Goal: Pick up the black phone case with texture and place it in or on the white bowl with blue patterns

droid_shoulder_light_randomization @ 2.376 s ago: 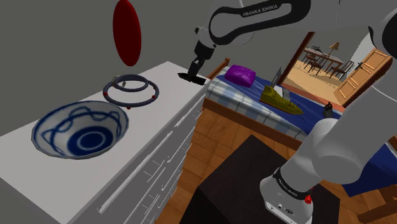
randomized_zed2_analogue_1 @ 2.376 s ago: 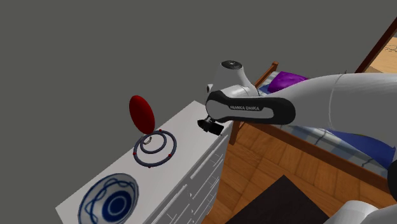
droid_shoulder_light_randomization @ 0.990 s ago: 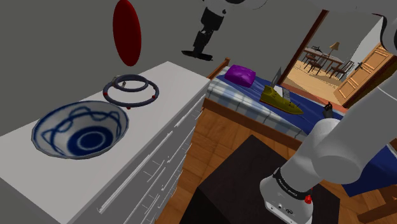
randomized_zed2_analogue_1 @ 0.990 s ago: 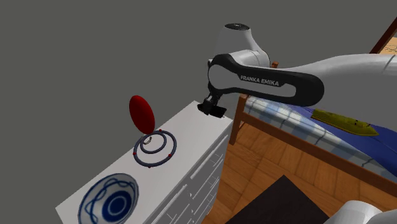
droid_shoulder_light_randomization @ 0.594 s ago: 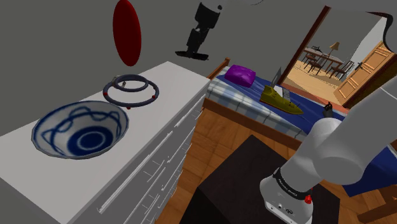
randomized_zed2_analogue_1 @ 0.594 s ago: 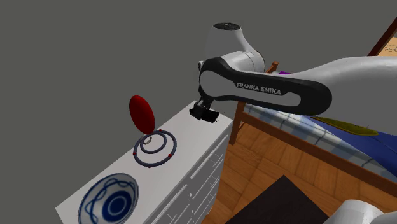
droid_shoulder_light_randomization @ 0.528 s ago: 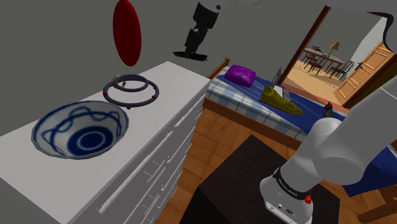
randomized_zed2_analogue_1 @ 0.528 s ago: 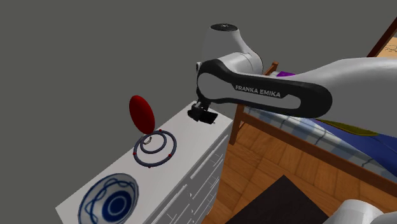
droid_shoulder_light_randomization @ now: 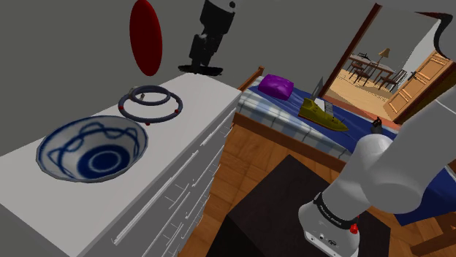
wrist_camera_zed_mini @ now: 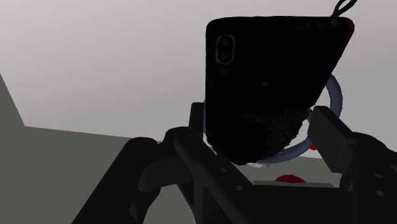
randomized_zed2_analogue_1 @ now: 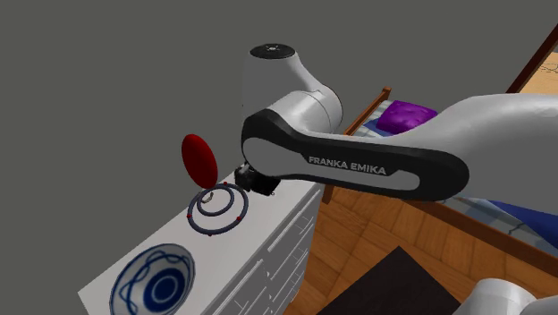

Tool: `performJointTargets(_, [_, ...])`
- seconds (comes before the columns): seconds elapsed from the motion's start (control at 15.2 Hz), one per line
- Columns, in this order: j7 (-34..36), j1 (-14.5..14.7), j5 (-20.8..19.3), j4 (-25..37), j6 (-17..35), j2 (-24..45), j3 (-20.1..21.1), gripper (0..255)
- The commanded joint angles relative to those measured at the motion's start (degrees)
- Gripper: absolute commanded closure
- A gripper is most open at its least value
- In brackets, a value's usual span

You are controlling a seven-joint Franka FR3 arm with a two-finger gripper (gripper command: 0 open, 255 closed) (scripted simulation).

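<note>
My black gripper (droid_shoulder_light_randomization: 200,63) is shut on the black phone case (droid_shoulder_light_randomization: 204,71), which hangs flat above the far end of the white dresser top (droid_shoulder_light_randomization: 197,109). In the wrist view the case (wrist_camera_zed_mini: 267,76) sits clasped between my two fingers (wrist_camera_zed_mini: 196,121), its camera cutout pointing away from the hand. The white bowl with blue patterns (droid_shoulder_light_randomization: 117,142) stands empty near the dresser's near end, well to the shoulder view's left of the gripper. In the second exterior view the gripper (randomized_zed2_analogue_1: 253,179) hovers beside the ring, and the bowl (randomized_zed2_analogue_1: 154,282) lies lower left.
A dark ring with red beads (droid_shoulder_light_randomization: 150,106) lies on the dresser between gripper and bowl, with an upright red disc (droid_shoulder_light_randomization: 145,36) behind it. To the right are a bed with a purple pillow (droid_shoulder_light_randomization: 276,85), a yellow-green boat model (droid_shoulder_light_randomization: 321,113) and a dark rug (droid_shoulder_light_randomization: 278,197).
The gripper has lifted the phone case from the dresser's far corner and carried it to the shoulder view's left, over the dresser top near the ring.
</note>
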Motion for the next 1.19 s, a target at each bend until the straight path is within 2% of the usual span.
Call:
performJointTargets(0.0, [2.92, 1.11, -0.46, 1.02, 0.01, 0.99, 1.54, 255])
performJointTargets(0.59, [15.98, 6.69, -3.68, 8.73, -1.82, 7.17, 8.13, 255])
performJointTargets(1.12, [27.25, 12.91, -8.62, 21.08, -5.68, 16.79, 12.78, 255])
